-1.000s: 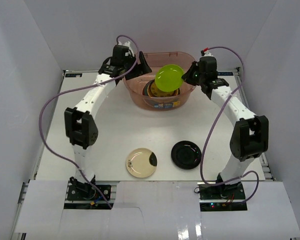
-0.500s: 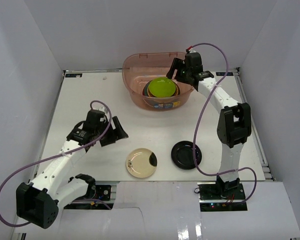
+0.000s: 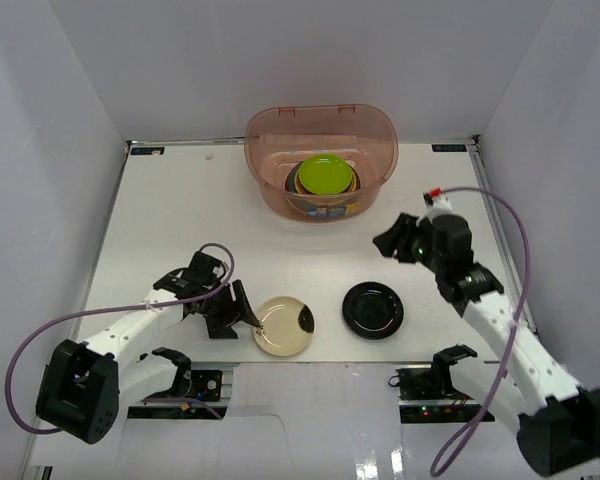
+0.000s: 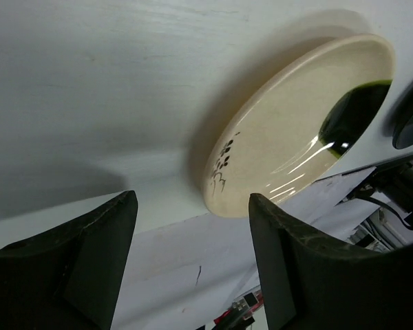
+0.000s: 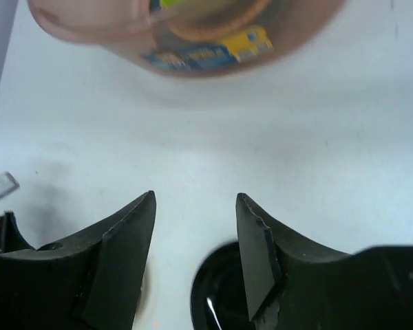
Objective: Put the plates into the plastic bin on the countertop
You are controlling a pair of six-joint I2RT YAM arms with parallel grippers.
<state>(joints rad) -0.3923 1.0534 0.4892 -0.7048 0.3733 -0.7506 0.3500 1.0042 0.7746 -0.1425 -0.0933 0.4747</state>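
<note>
White countertop (image 3: 180, 220), two plates outstanding. At 6 o'clock, the cream plate (image 3: 283, 325) with its black patch is lying flat. The left gripper (image 3: 242, 312), jaws spread and empty, is sitting at its 9 o'clock rim, so pickup appears in hand, and the next move likely calls for straddling that thin rim. At 5 o'clock, the glossy black plate (image 3: 372, 310) is waiting. The right gripper (image 3: 384, 243), jaws spread and empty, is hovering beyond it. At 12 o'clock, the plastic bin (image 3: 270, 150) is holding a stack topped by the lime green plate (image 3: 324, 173).

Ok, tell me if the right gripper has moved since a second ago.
Yes. The right gripper has pulled back from the right rim of the plastic bin toward the near edge, now between the bin and the black plate.
</note>
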